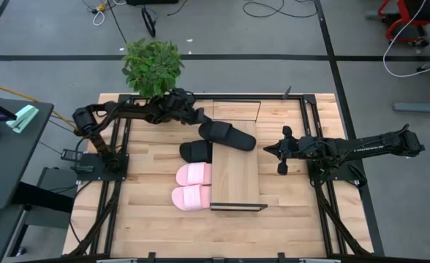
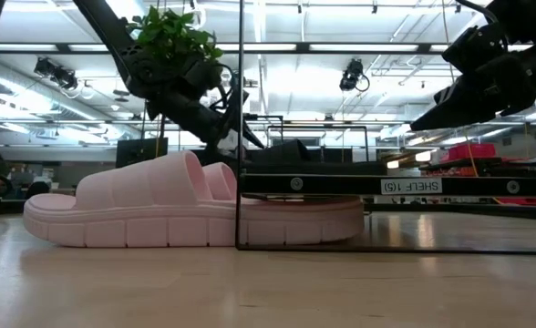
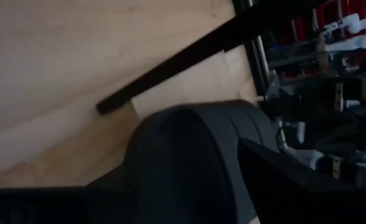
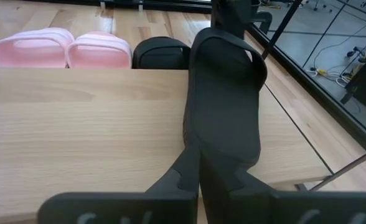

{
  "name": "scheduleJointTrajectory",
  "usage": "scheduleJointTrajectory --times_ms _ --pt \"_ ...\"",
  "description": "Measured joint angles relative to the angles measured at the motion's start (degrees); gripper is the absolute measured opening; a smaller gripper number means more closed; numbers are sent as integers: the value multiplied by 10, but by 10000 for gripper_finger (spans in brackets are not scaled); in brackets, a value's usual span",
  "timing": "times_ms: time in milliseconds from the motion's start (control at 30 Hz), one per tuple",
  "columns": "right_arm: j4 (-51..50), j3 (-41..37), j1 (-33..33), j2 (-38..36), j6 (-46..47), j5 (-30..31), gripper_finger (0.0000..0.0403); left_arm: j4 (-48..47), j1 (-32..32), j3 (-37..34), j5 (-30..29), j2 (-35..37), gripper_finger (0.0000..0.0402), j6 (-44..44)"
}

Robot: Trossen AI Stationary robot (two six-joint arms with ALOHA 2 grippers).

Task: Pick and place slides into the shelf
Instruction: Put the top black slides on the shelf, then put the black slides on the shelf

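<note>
One black slide (image 1: pixel 228 136) lies slanted, its heel on the far end of the light-wood shelf (image 1: pixel 237 183) and its strap end sticking out past the shelf's far left corner. My left gripper (image 1: pixel 199 120) is at that strap end, half open. My right gripper (image 1: pixel 268 148) is shut, level, with its tips just off the heel (image 4: pixel 226 146). The second black slide (image 1: pixel 195 151) and two pink slides (image 1: pixel 193 175) (image 1: pixel 190 197) lie on the table, their heels tucked under the shelf's left edge. My left gripper reaches for the black slide at its strap end (image 3: pixel 189 162), coming slanting down from the table's far left. One finger (image 3: pixel 282 180) shows outside the strap; the slide hides the other. The heel rests on the shelf board. My right gripper's shut tips (image 4: pixel 198 174) stand at the heel; I cannot tell whether they touch.
A potted plant (image 1: pixel 153 64) stands at the table's far left, close above my left arm. A thin black frame (image 1: pixel 303 98) runs round the tabletop. The near half of the shelf board (image 4: pixel 77 124) is bare. A dark side desk (image 1: pixel 10 146) stands left of the table.
</note>
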State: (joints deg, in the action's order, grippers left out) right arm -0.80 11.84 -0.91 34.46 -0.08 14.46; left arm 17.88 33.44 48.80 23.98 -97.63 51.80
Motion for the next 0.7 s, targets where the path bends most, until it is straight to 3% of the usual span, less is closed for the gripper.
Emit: scheduleJointTrajectory --times_ms 367,600,700 --pt "-1 0 0 0 0 0 13 -9 -56 0 -159 40 195 -78" --pt "-1 0 0 0 1 0 13 -10 -112 0 -354 40 192 -177" --pt "-1 0 0 0 2 0 13 -16 -128 0 -399 46 188 -211"
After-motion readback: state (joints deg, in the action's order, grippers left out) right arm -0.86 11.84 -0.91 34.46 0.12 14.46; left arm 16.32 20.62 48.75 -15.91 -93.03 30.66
